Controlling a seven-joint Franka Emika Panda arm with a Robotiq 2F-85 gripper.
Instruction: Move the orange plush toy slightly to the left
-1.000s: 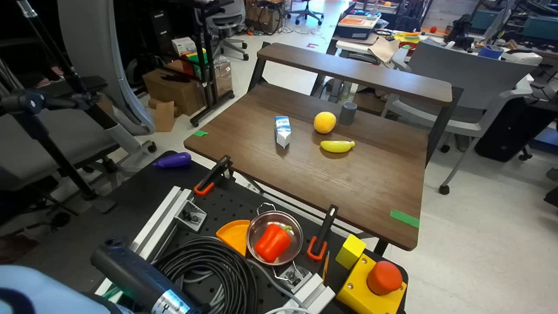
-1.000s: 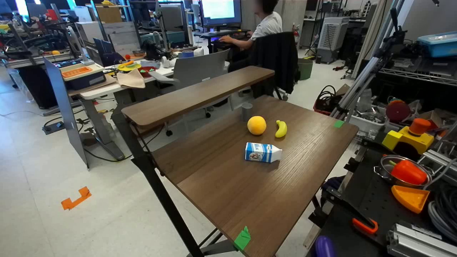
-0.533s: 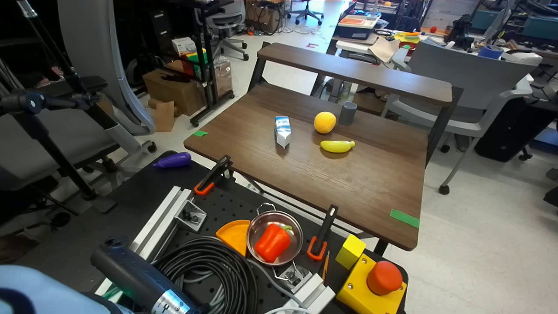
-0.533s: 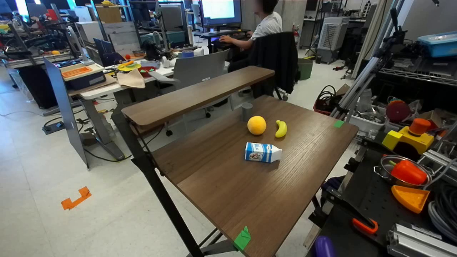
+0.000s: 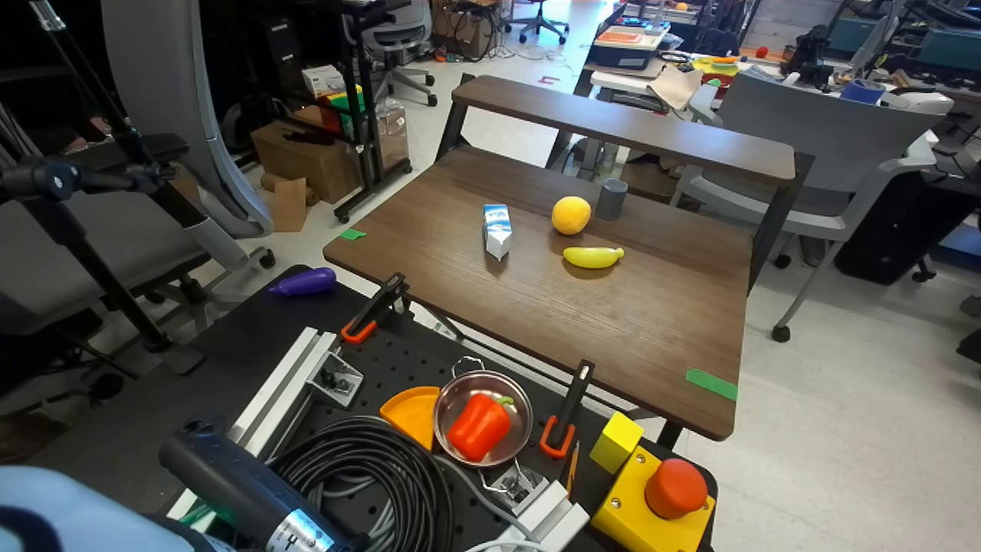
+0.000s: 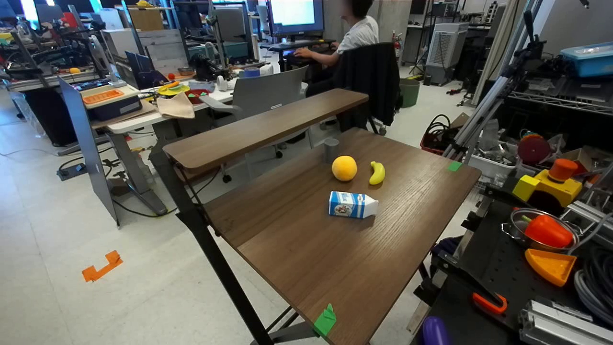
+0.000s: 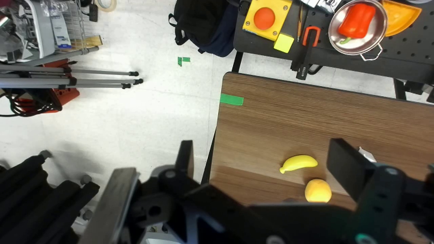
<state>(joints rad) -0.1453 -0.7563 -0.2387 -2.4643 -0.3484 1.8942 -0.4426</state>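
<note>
The orange plush toy [image 5: 572, 215] is a round orange-yellow ball resting on the brown table [image 5: 521, 307]. It shows in both exterior views [image 6: 344, 168] and in the wrist view [image 7: 318, 190], where the gripper's body hides its lower edge. My gripper [image 7: 261, 145] shows only in the wrist view. Its two dark fingers [image 7: 351, 166] are wide apart with nothing held between them. It is apart from the toy, well above the table. In the wrist view the toy lies low in the gap, nearer the right finger.
A yellow banana toy [image 5: 593, 257] lies beside the orange toy. A small grey cup [image 5: 611, 199] stands close behind it. A blue-white carton [image 6: 353, 204] lies nearby. A raised shelf [image 5: 628, 126] runs along the table's far edge. A pan [image 5: 483, 418] sits on the black bench.
</note>
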